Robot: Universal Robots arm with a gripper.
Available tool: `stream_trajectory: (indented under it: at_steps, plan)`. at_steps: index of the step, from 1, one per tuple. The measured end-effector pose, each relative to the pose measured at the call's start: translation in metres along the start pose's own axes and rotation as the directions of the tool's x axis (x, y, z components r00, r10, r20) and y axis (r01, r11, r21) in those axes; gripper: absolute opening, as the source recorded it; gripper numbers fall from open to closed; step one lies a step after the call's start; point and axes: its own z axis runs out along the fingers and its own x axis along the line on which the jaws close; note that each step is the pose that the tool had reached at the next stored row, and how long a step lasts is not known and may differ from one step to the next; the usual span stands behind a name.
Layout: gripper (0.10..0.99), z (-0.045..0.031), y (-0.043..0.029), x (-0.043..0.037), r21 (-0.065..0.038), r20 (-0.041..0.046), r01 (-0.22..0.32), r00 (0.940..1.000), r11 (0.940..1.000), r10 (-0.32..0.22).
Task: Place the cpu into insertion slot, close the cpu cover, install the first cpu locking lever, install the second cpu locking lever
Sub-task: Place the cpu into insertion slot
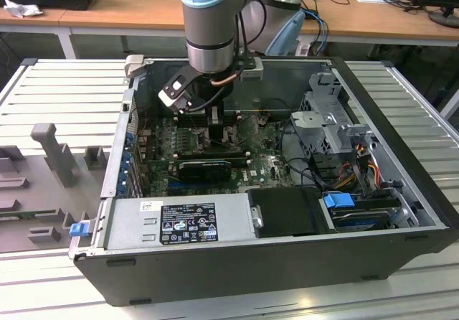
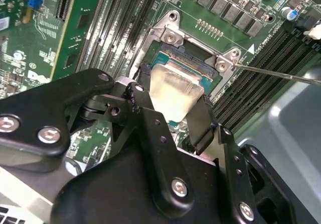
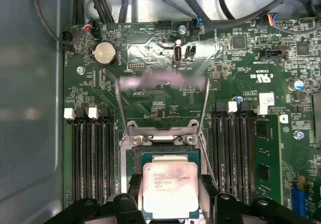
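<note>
Holding cpu [image 3: 168, 191] at socket [image 3: 160, 139], memory slots [image 3: 90, 158] flanking

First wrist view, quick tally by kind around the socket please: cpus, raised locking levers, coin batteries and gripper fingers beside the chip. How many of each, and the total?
cpu: 1
locking levers, raised: 2
coin battery: 1
gripper fingers, one on each side of the cpu: 2
Total: 6
</note>
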Motion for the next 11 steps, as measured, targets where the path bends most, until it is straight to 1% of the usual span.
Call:
stream_trajectory:
  at_steps: [5,9,11]
  plan:
    - [0.533,0.0051,-0.0005,0.0009,0.0,0.0,0.0,1.0,1.0,0.0]
    - [0.533,0.0076,-0.0007,0.0022,0.001,0.0,0.0,1.0,1.0,0.0]
    - [0.533,0.0105,-0.0009,0.0029,0.002,0.0,0.0,1.0,1.0,0.0]
